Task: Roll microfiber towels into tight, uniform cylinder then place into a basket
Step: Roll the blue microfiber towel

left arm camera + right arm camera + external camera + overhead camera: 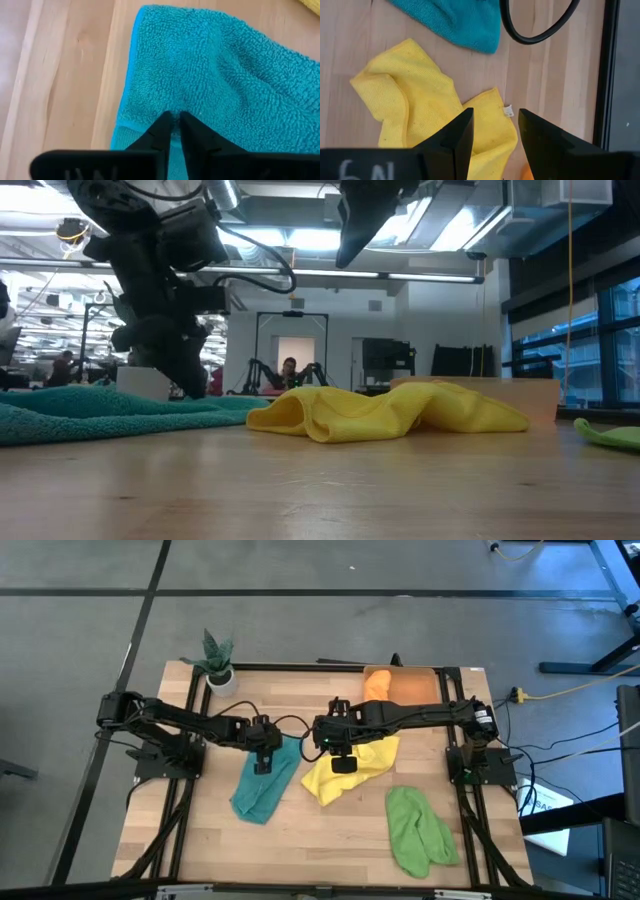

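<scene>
Left gripper [176, 125] sat on the teal towel [215, 80] left of table centre, jaws nearly together, grip uncertain, while the right gripper [495, 130] hung spread above the yellow towel [415, 110]; a tight roll probably needed the edge pinched squarely.

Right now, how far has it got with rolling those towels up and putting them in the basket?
One orange towel already sits in the basket. The left gripper is down on the teal towel, fingers nearly together; the right gripper hangs open above the yellow towel. Teal, yellow and the green towel lie loose, unrolled.
</scene>
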Robot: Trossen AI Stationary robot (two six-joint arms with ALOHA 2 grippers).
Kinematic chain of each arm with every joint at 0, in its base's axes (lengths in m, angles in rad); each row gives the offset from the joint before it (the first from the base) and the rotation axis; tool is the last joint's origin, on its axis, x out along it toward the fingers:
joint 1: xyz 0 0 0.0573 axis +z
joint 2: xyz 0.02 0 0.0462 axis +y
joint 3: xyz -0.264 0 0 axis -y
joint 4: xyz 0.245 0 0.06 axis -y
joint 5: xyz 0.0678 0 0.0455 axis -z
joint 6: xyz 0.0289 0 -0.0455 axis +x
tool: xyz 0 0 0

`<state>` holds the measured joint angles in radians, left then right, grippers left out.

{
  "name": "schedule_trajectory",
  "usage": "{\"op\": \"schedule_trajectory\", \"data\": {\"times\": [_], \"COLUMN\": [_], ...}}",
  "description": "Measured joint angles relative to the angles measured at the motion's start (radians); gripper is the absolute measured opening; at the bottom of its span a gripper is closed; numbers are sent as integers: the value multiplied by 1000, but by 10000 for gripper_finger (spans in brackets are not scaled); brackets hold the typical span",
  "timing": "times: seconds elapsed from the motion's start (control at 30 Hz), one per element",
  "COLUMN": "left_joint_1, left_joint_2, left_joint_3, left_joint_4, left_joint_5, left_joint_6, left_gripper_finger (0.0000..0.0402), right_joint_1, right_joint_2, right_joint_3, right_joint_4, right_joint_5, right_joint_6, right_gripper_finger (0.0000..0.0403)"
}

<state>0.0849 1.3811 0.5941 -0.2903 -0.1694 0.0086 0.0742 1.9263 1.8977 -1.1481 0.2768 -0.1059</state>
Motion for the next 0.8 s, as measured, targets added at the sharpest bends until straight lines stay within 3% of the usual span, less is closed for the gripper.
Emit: {"op": "schedule_trajectory", "data": {"times": [0.2,0.4,0.6,0.8], "left_joint_1": [10,100,211,245], "left_joint_2": [0,-1,-1,3], "left_joint_3": [3,37,45,45], "left_joint_4": [2,3,-13,-61], "left_joint_5": [-33,-66,118,233], "left_joint_6": [-73,-88,-137,-250], "left_gripper_finger": [67,71,65,68], "right_joint_1": [0,0,0,0], "right_joint_2": [0,0,0,0], "right_joint_3": [0,0,0,0], "right_joint_4": [5,26,31,34], "right_joint_5": [0,0,0,0], "right_joint_6": [0,0,0,0], "right_gripper_finger": [157,157,157,157]}}
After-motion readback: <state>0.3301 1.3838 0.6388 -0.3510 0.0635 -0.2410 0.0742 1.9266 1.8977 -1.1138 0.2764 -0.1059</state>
